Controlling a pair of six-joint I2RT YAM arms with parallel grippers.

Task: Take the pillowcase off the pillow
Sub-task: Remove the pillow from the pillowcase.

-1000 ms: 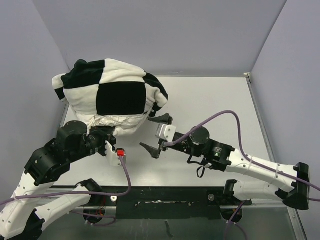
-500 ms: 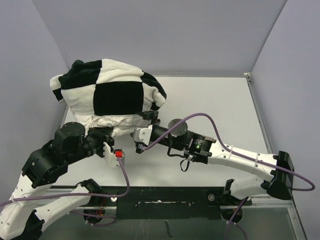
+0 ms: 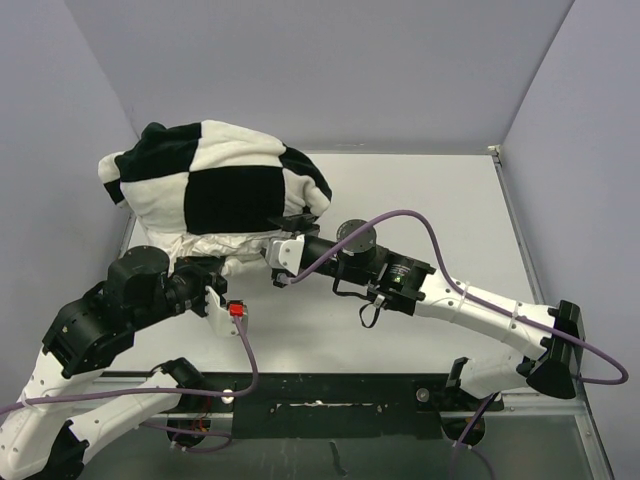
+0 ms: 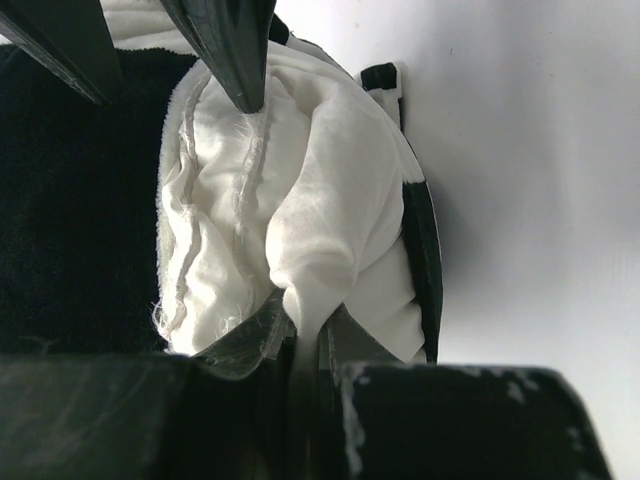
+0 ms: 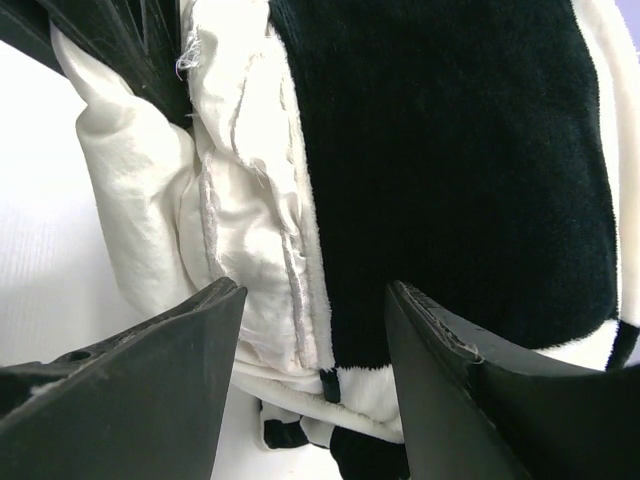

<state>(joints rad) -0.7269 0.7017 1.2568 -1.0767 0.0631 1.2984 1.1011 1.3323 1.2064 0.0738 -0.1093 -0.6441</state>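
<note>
Soft black-and-white checkerboard fabric pillowcase (image 3: 225,185) covering most of plump plain white wrinkled pillow (image 3: 240,246) at far-left corner of pale desk (image 3: 430,200). White fabric showing under cover's near edge. Left claw (image 4: 300,335) pinching fold of pillow, jaws closed on it. Right claw (image 5: 315,295) reaching in from right, jaws standing apart, straddling pillowcase's open edge, white hem lying between fingers, not clamping it.
</note>
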